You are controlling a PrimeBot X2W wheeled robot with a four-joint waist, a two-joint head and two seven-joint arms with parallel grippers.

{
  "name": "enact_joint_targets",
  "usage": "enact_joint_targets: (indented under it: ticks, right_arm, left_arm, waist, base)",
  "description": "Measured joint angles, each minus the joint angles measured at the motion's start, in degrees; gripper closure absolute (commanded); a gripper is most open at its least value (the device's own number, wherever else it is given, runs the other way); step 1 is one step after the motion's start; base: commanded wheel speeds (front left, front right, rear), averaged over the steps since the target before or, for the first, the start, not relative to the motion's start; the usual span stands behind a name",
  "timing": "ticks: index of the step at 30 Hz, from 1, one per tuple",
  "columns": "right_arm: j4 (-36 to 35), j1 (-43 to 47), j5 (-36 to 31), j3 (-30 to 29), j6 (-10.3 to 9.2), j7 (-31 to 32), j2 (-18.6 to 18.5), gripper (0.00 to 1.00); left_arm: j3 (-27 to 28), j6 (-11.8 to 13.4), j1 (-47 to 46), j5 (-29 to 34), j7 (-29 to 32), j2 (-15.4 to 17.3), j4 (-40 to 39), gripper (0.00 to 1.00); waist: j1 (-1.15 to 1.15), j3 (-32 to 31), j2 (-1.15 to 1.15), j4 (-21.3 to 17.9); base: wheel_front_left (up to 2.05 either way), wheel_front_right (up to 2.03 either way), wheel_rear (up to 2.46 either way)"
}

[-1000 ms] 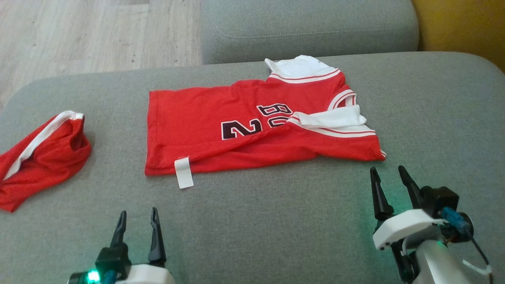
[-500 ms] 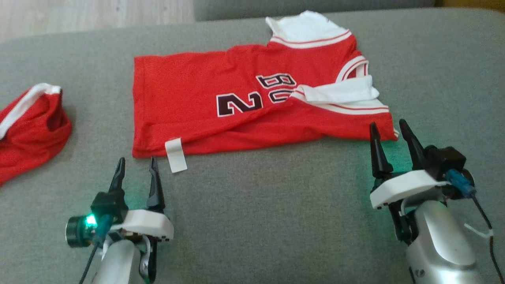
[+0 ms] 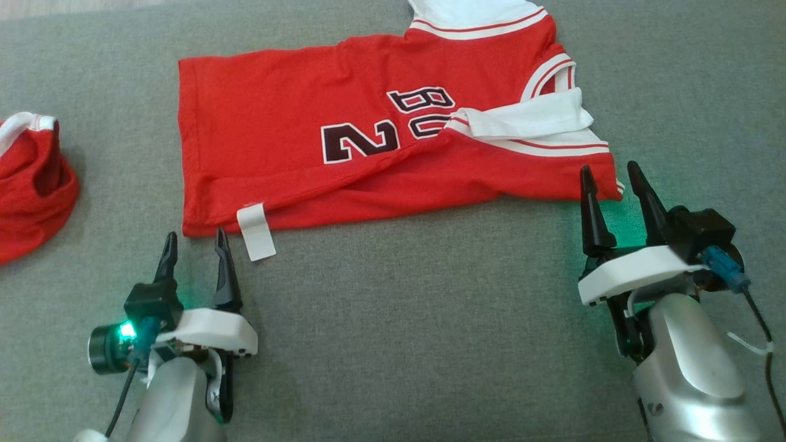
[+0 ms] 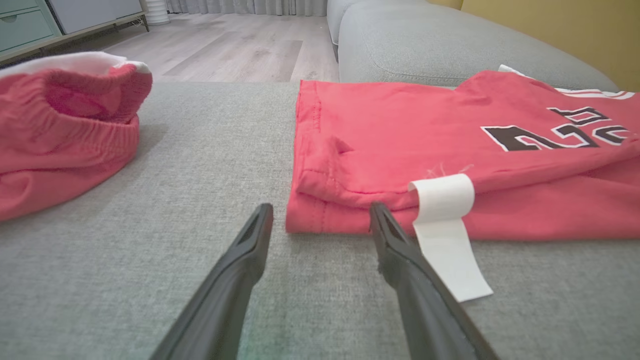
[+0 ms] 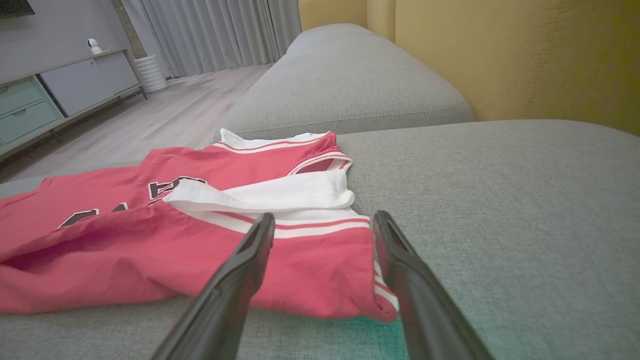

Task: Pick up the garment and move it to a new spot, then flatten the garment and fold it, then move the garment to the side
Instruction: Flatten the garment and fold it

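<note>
The jersey (image 3: 381,141) is red, with white bands and thin red stripes at its armholes and neck. A dark numeral 2 and dark letters, outlined in white, read sideways in the head view. Its near long side is folded up over the front, so the fold covers part of the print. At the shoulder end a white inner layer is turned out. A white label (image 3: 256,232) hangs from the near long side, close to the hem corner, and lies out on the grey sofa cushion (image 3: 393,337).

The jersey lies spread on that cushion, hem toward the robot's left and shoulders toward its right. A second red garment (image 3: 31,184) with a white band sits bunched well off to the left.

The left gripper (image 3: 194,242) stands wide open with nothing in it, just short of the near hem corner. In its wrist view that corner (image 4: 310,220) sits between the two fingertips, with the label just beside the right finger. The right gripper (image 3: 610,181) is also spread wide and empty. Its fingers reach the near shoulder corner, and in its wrist view the striped edge (image 5: 320,227) lies between them.
</note>
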Motion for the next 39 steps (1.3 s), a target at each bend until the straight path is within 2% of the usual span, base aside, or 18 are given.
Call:
enact_joint_targets:
  ticks: [13, 21, 28, 29, 30, 32, 33, 34, 35, 36, 39]
  right_arm:
    - [1.98, -2.3, -0.75, -1.75, 0.0, 0.0, -0.01, 0.0]
    - [11.0, -4.88, -3.11, -3.67, 0.0, -0.18, -0.02, 0.0]
    - [16.5, -9.08, -1.72, -2.9, 0.0, -0.85, -0.48, 0.0]
    - [17.16, -9.42, -1.3, -2.21, 0.0, -1.01, -0.75, 0.27]
    - [17.82, -9.75, -0.56, -1.2, 0.0, -1.33, -1.13, 0.97]
    - [18.69, -10.5, 0.8, 0.44, 0.0, -1.32, -1.49, 1.0]
    - [18.9, -10.7, 1.49, 1.08, 0.0, -1.31, -1.45, 1.0]
    - [19.0, -10.71, 2.13, 1.41, 0.0, -1.31, -1.33, 1.0]
    - [19.06, -10.71, 2.24, 1.71, 0.0, -1.31, -1.34, 1.0]
    - [19.05, -10.7, 2.72, 1.8, 0.0, -1.31, -1.38, 1.0]
    - [18.62, -10.59, 4.19, 2.07, 0.0, -1.25, -1.38, 1.0]
  left_arm:
    - [0.99, -0.3, -2.42, 0.01, 0.0, 0.0, 1.16, 0.0]
    - [-0.44, -0.59, -4.68, -0.14, -0.09, 0.01, 3.7, 0.0]
    - [-2.1, -2.11, -6.92, -2.26, -0.96, 0.09, 7.35, 0.0]
    - [-2.32, -2.66, -7.35, -2.69, -1.04, 0.1, 8.14, 0.0]
    - [-2.59, -3.14, -7.88, -3.14, -1.12, 0.14, 9.07, 0.0]
    - [-3.21, -3.79, -8.84, -4.0, -1.59, 0.22, 11.01, 0.0]
    - [-3.77, -4.14, -9.41, -4.58, -1.78, 0.31, 12.15, 0.18]
    - [-4.03, -4.57, -10.11, -5.15, -1.98, 0.3, 13.23, 0.54]
    - [-4.2, -4.64, -10.63, -5.43, -1.98, 0.31, 14.03, 0.75]
    - [-4.34, -5.11, -11.11, -5.76, -1.98, 0.33, 14.8, 1.0]
    - [-4.5, -5.53, -11.46, -6.53, -1.93, 0.49, 15.23, 1.0]
  waist:
    - [0.0, 2.36, 0.0, -0.2]
    - [-0.01, 3.83, 0.0, 0.35]
    - [-0.03, 4.7, 0.0, 0.81]
    - [-0.03, 4.76, 0.0, 0.88]
    - [-0.03, 4.77, 0.0, 0.94]
    - [-0.03, 4.8, 0.0, 0.98]
    - [-0.03, 4.77, 0.0, 0.98]
    - [-0.03, 4.72, 0.0, 0.98]
    - [-0.03, 4.67, 0.0, 0.98]
    - [-0.02, 4.59, 0.0, 1.0]
    - [-0.01, 4.21, 0.0, 1.13]
  base:
    - [0.0, 0.0, 0.0]
    - [0.0, 0.0, 0.0]
    - [0.0, 0.0, 0.0]
    - [0.0, 0.0, 0.0]
    - [0.0, 0.0, 0.0]
    - [0.0, 0.0, 0.0]
    - [0.0, 0.0, 0.0]
    - [0.0, 0.0, 0.0]
    - [0.0, 0.0, 0.0]
    - [0.0, 0.0, 0.0]
    - [0.0, 0.0, 0.0]
